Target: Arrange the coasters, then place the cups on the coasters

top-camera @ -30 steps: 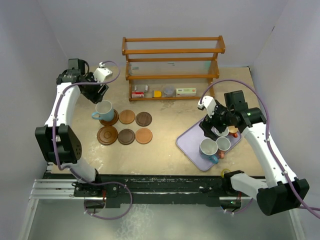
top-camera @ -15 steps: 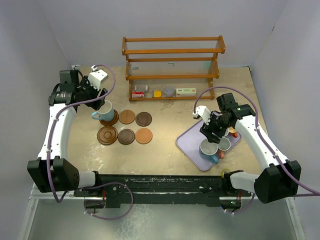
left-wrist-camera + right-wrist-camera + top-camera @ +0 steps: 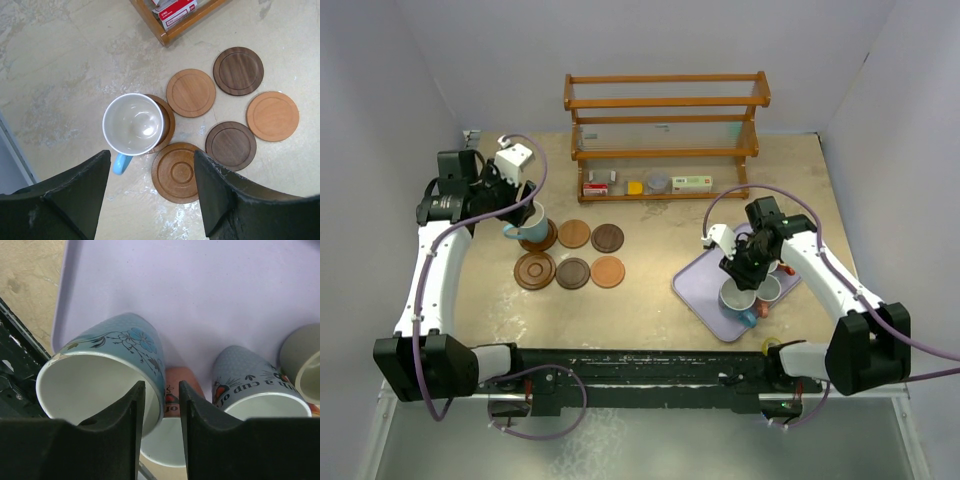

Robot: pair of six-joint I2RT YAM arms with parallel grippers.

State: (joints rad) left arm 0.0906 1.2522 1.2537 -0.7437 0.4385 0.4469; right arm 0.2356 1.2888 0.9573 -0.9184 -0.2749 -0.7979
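The lower-left blue mug (image 3: 115, 347), its wall straddled by the narrowed right gripper (image 3: 161, 390) (clamping cannot be told), could be dropped onto neighbouring cups (image 3: 250, 375) if lifted; the left gripper (image 3: 151, 157) is partly open, empty.

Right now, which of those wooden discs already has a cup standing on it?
The large coaster at the group's far-left corner, under the light blue mug; the other five lie bare.
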